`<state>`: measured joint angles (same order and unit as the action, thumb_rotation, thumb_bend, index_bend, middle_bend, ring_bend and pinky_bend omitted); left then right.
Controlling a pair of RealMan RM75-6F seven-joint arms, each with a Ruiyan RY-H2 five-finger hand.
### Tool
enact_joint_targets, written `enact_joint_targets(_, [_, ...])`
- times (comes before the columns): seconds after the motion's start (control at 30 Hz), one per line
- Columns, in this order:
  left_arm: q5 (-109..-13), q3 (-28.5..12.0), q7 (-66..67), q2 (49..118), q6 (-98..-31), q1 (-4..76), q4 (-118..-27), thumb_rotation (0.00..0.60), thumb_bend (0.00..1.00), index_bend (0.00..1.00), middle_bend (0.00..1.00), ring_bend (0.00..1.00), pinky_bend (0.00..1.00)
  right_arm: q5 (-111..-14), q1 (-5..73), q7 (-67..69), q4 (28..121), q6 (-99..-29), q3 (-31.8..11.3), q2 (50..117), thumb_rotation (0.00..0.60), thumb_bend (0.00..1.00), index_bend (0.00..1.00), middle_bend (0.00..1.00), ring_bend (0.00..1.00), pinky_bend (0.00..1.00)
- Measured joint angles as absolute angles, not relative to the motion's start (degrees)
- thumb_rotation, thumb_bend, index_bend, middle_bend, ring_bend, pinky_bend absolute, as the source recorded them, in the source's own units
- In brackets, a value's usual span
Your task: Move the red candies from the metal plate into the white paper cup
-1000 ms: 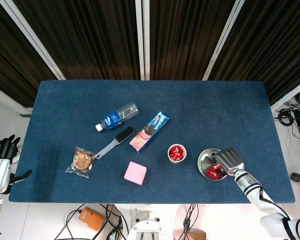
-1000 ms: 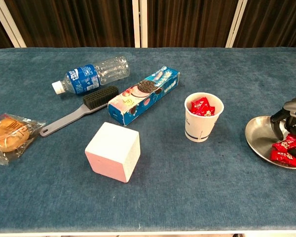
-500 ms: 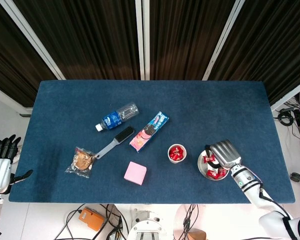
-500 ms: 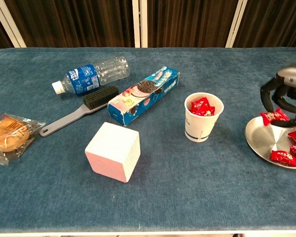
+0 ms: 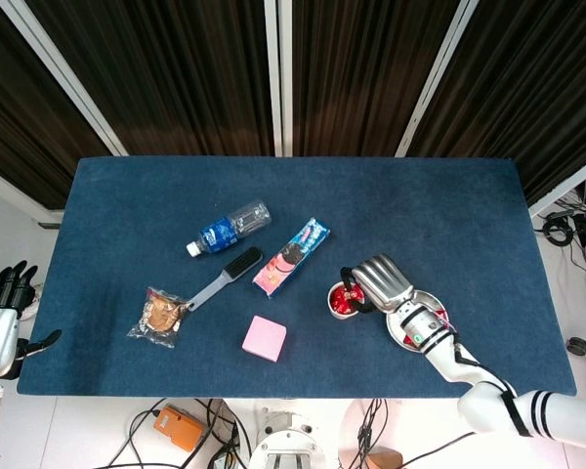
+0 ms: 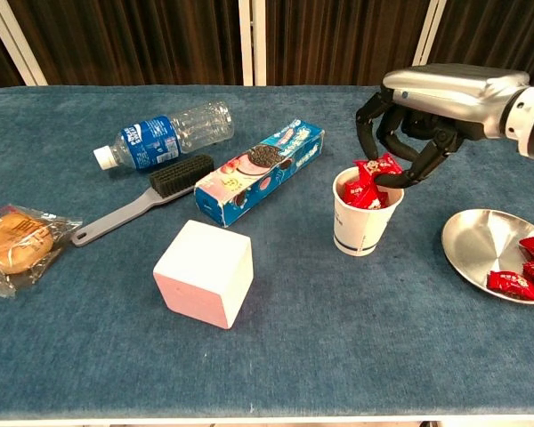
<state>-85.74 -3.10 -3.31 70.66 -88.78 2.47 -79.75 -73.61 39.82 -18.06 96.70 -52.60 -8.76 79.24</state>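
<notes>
Right hand [image 6: 408, 133] over cup [image 6: 365, 222], fingers pinched on candy [image 6: 379, 166]; left hand [image 5: 0, 318] off table, fingers spread, empty.

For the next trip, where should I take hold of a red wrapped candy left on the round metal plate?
Probably the candy nearest the plate's front edge, the red wrapped candy: pinch it across its short width from above. It lies flat on the round metal plate, a little apart from the others, with bare metal to its left for fingertips.

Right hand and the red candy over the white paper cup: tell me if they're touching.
Touching. The chest view shows the right hand pinching the red candy between its fingertips, just above the white paper cup.
</notes>
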Motion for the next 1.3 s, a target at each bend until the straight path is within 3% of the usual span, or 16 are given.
enact_joint_targets(0.43, [-85.73,-3.25,-3.83,71.08,-88.93,2.49,-79.13,0.600,0.00,0.04,0.00,0.00,0.00,-72.97,40.36,-19.55,97.33,-53.01,-7.27,79.79,0.600,0.47,0.51,0.84,0.99,1.00])
enact_joint_targets(0.6, [-85.84,-3.25,-3.97,70.98,-89.01,2.51,-79.10,0.600,0.00,0.04,0.00,0.00,0.00,-74.39,38.91,-18.40,98.54,-56.09,-7.12,77.94,0.600,0.47,0.50,0.84,0.98,1.00])
enact_joint_targets(0.67, [-85.90,-3.22,-4.00,70.88,-89.00,2.53,-79.14,0.600,0.00,0.04,0.00,0.00,0.00,-75.14,37.90,-18.10,99.04,-58.05,-7.03,76.57,0.600,0.47,0.48,0.84,0.94,1.00])
enact_joint_targets(0.77, [-86.01,-3.19,-4.03,70.89,-88.84,2.66,-79.19,0.600,0.00,0.04,0.00,0.00,0.00,-76.63,35.72,-17.80,99.58,-62.15,-6.78,74.12,0.600,0.47,0.41,0.77,0.79,0.98])
enact_joint_targets(0.87, [-86.23,-3.14,-3.96,70.93,-88.78,2.80,-79.37,0.600,0.00,0.04,0.00,0.00,0.00,-78.15,32.54,-17.22,100.01,-67.19,-6.25,71.02,0.600,0.47,0.30,0.53,0.47,0.71])
enact_joint_targets(0.9, [-86.30,-3.14,-3.91,70.95,-88.78,2.84,-79.44,0.600,0.00,0.04,0.00,0.00,0.00,-78.74,30.92,-16.71,100.22,-69.31,-5.91,69.51,0.600,0.47,0.25,0.44,0.35,0.57])
enact_joint_targets(1.0, [-86.57,-3.07,-3.76,71.05,-88.83,2.94,-79.65,0.600,0.00,0.04,0.00,0.00,0.00,-80.10,26.25,-14.61,100.64,-74.49,-4.61,65.58,0.600,0.47,0.13,0.25,0.12,0.28])
enact_joint_targets(1.1, [-86.70,-2.99,-3.65,71.11,-88.86,2.98,-79.83,0.600,0.00,0.04,0.00,0.00,0.00,-81.50,21.26,-11.88,100.52,-79.81,-2.94,62.68,0.600,0.46,0.06,0.16,0.01,0.16])
enact_joint_targets(1.3, [-86.74,-2.66,-3.59,71.49,-88.92,2.76,-79.91,0.600,0.00,0.04,0.00,0.00,0.00,-84.32,11.74,-5.30,98.73,-88.96,0.88,60.18,0.600,0.44,0.01,0.07,0.00,0.07])
